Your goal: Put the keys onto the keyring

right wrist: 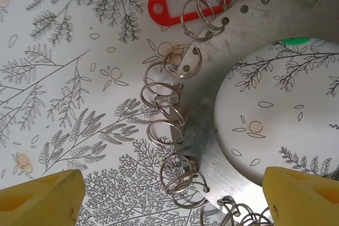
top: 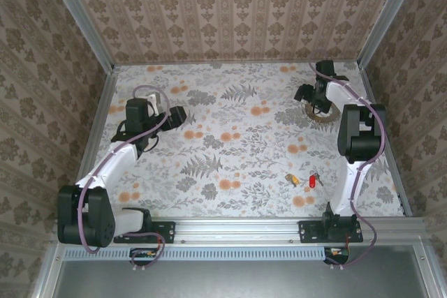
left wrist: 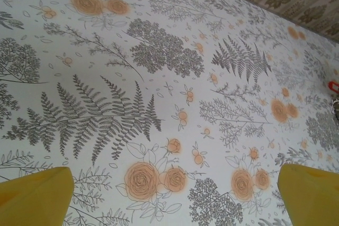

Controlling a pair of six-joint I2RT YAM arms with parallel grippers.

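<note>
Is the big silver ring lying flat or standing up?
Lying flat. The keyring rests on the flowery table, with cloth showing through its middle and little loops spread along its edge.

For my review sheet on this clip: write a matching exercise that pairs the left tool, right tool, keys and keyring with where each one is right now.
Things:
1. left tool
2. right tool
3. keys
4. keyring

Places:
A. lying on the table near the right arm's base
B. flat at the far right of the table, small split rings along its edge
C. open over the floral table, left side
D. open directly above the keyring

Pairs: 1-C, 2-D, 3-A, 4-B
</note>
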